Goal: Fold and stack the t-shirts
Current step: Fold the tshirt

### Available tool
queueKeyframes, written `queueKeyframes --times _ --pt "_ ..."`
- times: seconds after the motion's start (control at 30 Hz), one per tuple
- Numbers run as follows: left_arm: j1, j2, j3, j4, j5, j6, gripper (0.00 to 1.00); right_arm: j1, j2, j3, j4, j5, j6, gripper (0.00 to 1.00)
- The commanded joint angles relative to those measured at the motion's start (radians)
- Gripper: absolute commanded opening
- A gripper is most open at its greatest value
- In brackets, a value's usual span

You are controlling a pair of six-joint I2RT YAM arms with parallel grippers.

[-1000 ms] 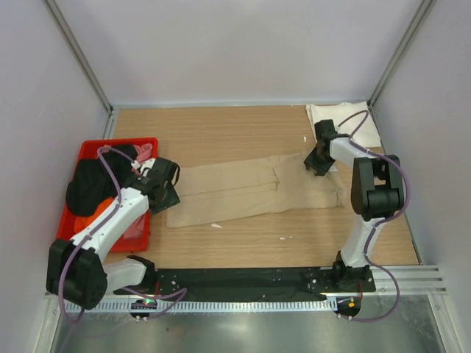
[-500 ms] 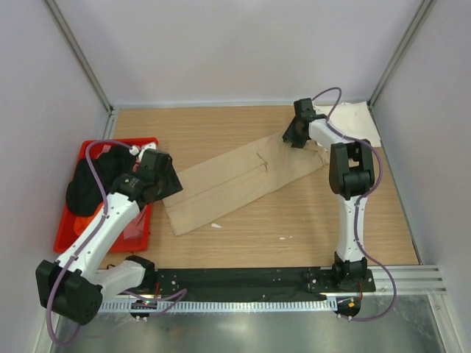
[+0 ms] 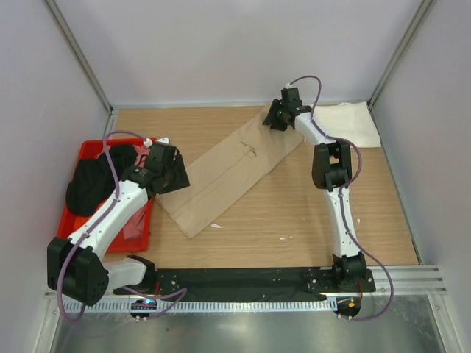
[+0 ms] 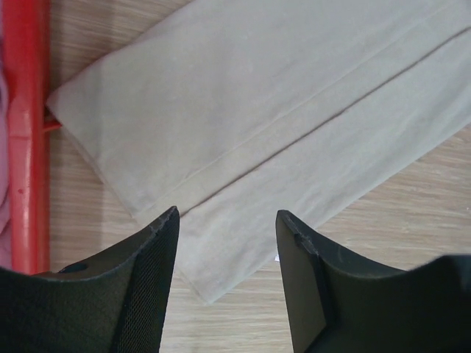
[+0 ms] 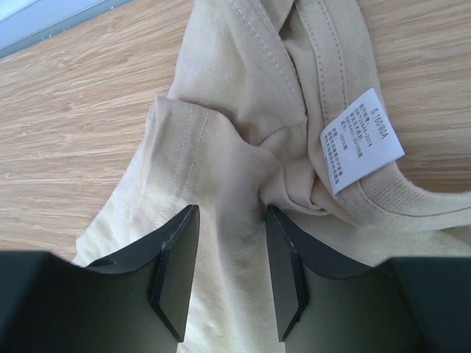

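A tan t-shirt, folded into a long strip, lies slanting across the table from the near left to the far middle. My right gripper is part open at its collar end, and bunched tan cloth runs between the fingers beside a white label. My left gripper hovers open over the strip's hem end, its jaws apart with nothing between them. A cream-white t-shirt lies at the far right corner.
A red bin stands at the left and holds black, orange and pink cloth. Its rim lies just left of the hem. Grey walls close off the back and both sides.
My right gripper has swung the collar end back and to the left, so the strip has turned from lying across the table to slanting. The left gripper stayed by the hem end and opened slightly.
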Motion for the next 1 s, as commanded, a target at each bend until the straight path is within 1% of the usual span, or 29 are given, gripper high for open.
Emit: queueKeyframes --times 0.0,0.1,0.23,0.37,0.53,0.63,0.67,0.83,0.87,0.97 --pt "-0.004 0.018 -0.014 0.091 0.129 0.059 0.56 0.005 0.004 0.022 -0.044 -0.01 -0.058 0.48" --pt "-0.015 0.038 -0.066 0.141 0.244 0.055 0.53 0.002 -0.094 -0.039 -0.035 0.025 -0.061 0.48" --pt "-0.078 0.077 -0.116 0.181 0.25 0.035 0.52 -0.006 -0.261 -0.156 -0.026 0.047 -0.069 0.48" --pt "-0.142 0.133 -0.145 0.209 0.238 0.009 0.51 -0.021 -0.349 -0.207 -0.066 0.07 -0.074 0.48" --pt "-0.154 0.178 -0.183 0.227 0.206 -0.011 0.51 -0.046 -0.412 -0.274 -0.142 0.186 -0.057 0.46" --pt "-0.154 0.207 -0.199 0.204 0.141 -0.022 0.51 -0.072 -0.455 -0.383 -0.135 0.233 -0.052 0.46" --pt "-0.154 0.218 -0.203 0.194 0.117 -0.026 0.51 -0.081 -0.462 -0.404 -0.129 0.237 -0.051 0.45" --pt "-0.156 0.253 -0.22 0.151 0.091 -0.066 0.5 -0.171 -0.481 -0.475 -0.109 0.254 -0.034 0.42" --pt "-0.157 0.253 -0.223 0.132 0.084 -0.069 0.49 -0.184 -0.479 -0.493 -0.101 0.24 -0.032 0.39" --pt "-0.164 0.238 -0.243 0.1 0.042 -0.086 0.49 -0.214 -0.462 -0.516 -0.067 0.183 -0.028 0.36"
